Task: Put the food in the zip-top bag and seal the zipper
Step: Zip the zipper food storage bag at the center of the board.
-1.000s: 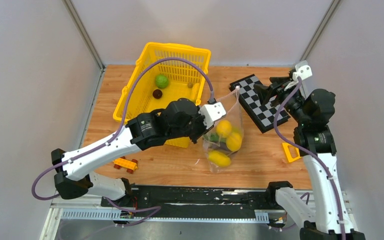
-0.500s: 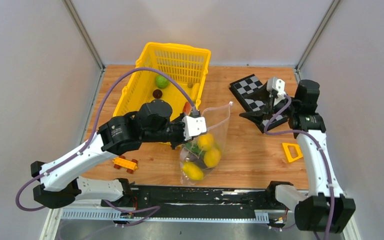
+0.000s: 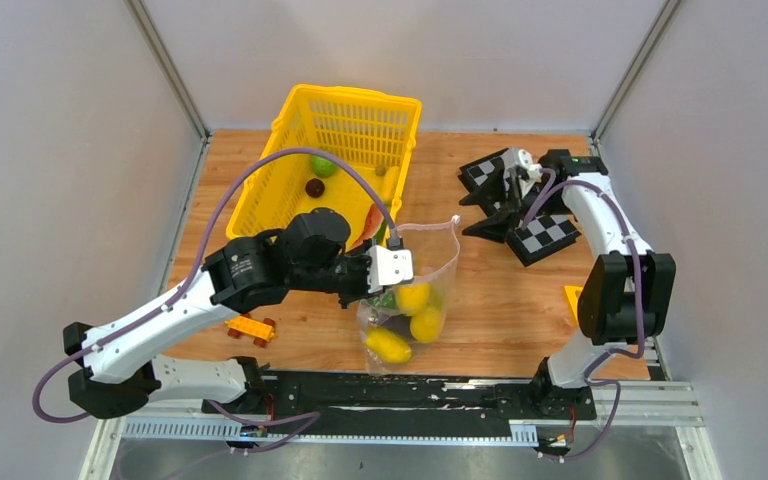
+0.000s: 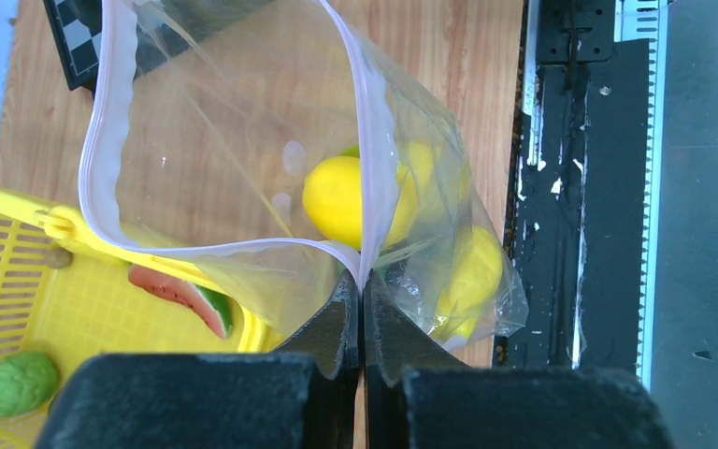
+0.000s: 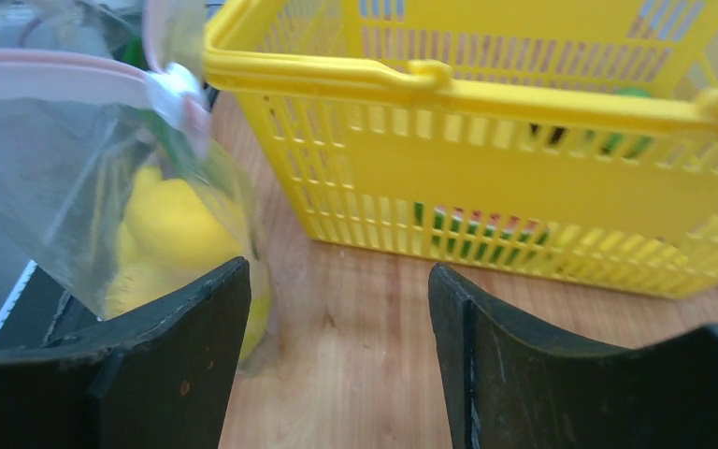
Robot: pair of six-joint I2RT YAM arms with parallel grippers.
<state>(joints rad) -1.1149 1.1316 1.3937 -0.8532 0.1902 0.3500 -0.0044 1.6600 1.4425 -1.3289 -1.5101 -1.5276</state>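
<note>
The clear zip-top bag (image 3: 430, 268) hangs upright with its mouth open, and my left gripper (image 3: 370, 288) is shut on the near left corner of its rim. In the left wrist view the fingertips (image 4: 362, 281) pinch the pale pink zipper (image 4: 98, 122). Yellow lemons (image 3: 412, 297) and something green lie in the bag's bottom. A watermelon slice (image 3: 370, 225), a green ball (image 3: 323, 166) and a dark ball (image 3: 314, 187) lie in the yellow basket (image 3: 290, 130). My right gripper (image 3: 476, 212) stands open and empty right of the bag, its jaws facing the bag (image 5: 56, 159) and basket.
A chequerboard (image 3: 545, 235) lies under the right arm at the back right. An orange toy car (image 3: 250, 328) sits near the front left, partly under the left arm. A small orange frame (image 3: 570, 300) lies by the right edge. Grey walls close in both sides.
The left arm has drawn the bag toward the near left. The right arm has swung left over the chequerboard toward the bag, jaws open throughout.
</note>
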